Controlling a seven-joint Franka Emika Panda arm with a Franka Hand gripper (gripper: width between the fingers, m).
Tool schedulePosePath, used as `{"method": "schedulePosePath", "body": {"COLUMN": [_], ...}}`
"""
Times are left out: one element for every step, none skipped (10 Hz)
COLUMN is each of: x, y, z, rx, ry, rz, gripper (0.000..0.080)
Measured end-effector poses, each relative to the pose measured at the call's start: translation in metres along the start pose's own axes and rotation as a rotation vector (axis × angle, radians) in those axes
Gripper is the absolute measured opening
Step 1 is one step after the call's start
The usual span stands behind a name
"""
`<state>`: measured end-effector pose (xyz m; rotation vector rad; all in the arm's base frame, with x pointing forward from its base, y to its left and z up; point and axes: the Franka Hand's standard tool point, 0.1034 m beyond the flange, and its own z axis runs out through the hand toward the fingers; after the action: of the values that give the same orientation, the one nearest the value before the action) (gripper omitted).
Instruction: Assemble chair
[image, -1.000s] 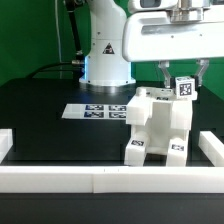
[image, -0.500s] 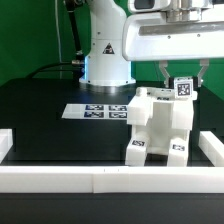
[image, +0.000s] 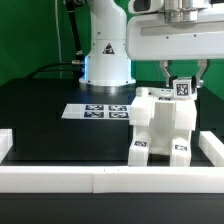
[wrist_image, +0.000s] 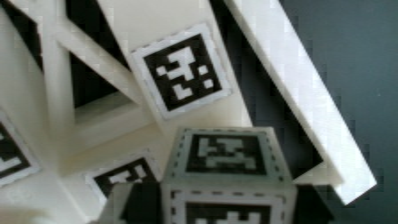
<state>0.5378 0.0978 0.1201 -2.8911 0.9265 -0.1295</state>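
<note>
The white chair (image: 155, 125) stands partly joined on the black table, right of centre in the exterior view, with tags low on its front. My gripper (image: 184, 80) hangs straight over the chair's top right corner. It is shut on a short white chair part (image: 183, 88) with a tag on its face, which sits at the top of the chair. In the wrist view that tagged part (wrist_image: 222, 160) fills the near middle. Beyond it lie the chair's white slats and a tagged panel (wrist_image: 187, 72). My fingertips show there on both sides of the held part.
The marker board (image: 95, 111) lies flat to the left of the chair. Low white rails run along the front (image: 100, 180), the left (image: 5, 142) and the right (image: 212, 145) of the table. The arm's base (image: 107, 50) stands at the back.
My gripper with its part has turned in place. The grip is unchanged.
</note>
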Motion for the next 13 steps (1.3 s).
{"method": "schedulePosePath", "body": {"x": [-0.0005,-0.001,-0.0019,-0.0027,-0.0031,-0.004,-0.0045,-0.0053,-0.0059,-0.006,-0.0061,-0.0065,-0.0078], "y": [-0.0004,-0.0009,-0.0016,-0.0022,-0.0025,-0.0033,-0.0038,-0.0046,-0.0052,-0.0053,-0.0053,-0.0055,-0.0062], "z": [0.0001,0.0002,0.0005,0.0007,0.0009,0.001,0.001,0.0011,0.0011,0.0012,0.0012,0.0012,0.0013], "rx": [0.001,0.002,0.006,0.007,0.009,0.011,0.011,0.015,0.015,0.015,0.015,0.013,0.01], "ry": [-0.001,-0.002,-0.006,-0.008,-0.01,-0.014,-0.015,-0.02,-0.021,-0.021,-0.021,-0.022,-0.027], "rz": [0.086,0.16,0.235,0.316,0.35,0.423,0.452,0.534,0.586,0.595,0.586,0.557,0.523], "gripper": [0.0287,0.0287,0.0287,0.0287,0.0287,0.0288,0.0288,0.0288,0.0288,0.0288,0.0288,0.0441,0.0568]}}
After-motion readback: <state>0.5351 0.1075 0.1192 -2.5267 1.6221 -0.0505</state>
